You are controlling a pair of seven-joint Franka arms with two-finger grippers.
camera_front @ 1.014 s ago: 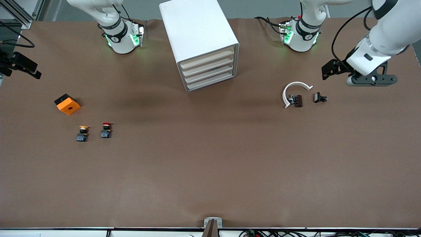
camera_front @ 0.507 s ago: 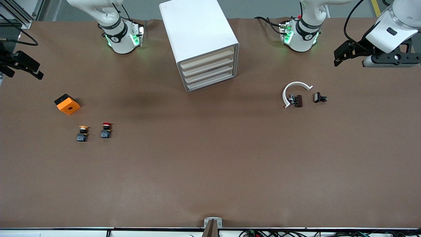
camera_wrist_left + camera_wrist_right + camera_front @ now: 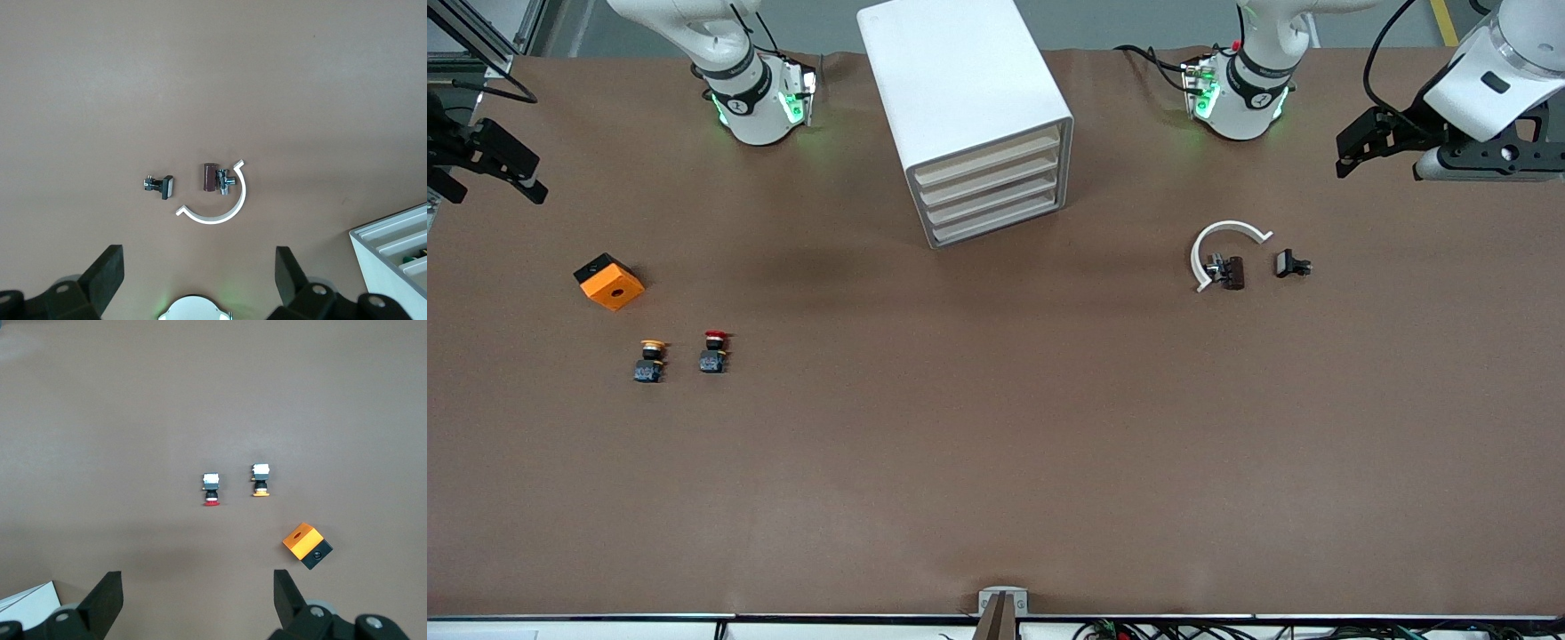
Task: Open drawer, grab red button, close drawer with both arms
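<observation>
Brown matte tabletop (image 3: 996,462) lies largely bare. Button (image 3: 713,352) stands with its red cap toward 12 o'clock, long axis 12–6, just beside the yellow-capped button (image 3: 649,360). Drawer (image 3: 989,156) sits flush in the white cabinet (image 3: 960,89). Left gripper (image 3: 1369,147) and right gripper (image 3: 494,164) hover at opposite table ends, fingers spread, empty.

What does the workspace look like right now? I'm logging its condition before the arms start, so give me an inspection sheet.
Surface: brown table, flat.
Job's things: drawer shut, top of cabinet; red button on table beside yellow button.
Clutter: orange cube; white arc around brown part; black clip.
Grippers: left tool open, over its end; right tool open, over its end.
Cables: black, at bases and table edge.
Surroundings: grey floor, metal framing, yellow floor stripe.
</observation>
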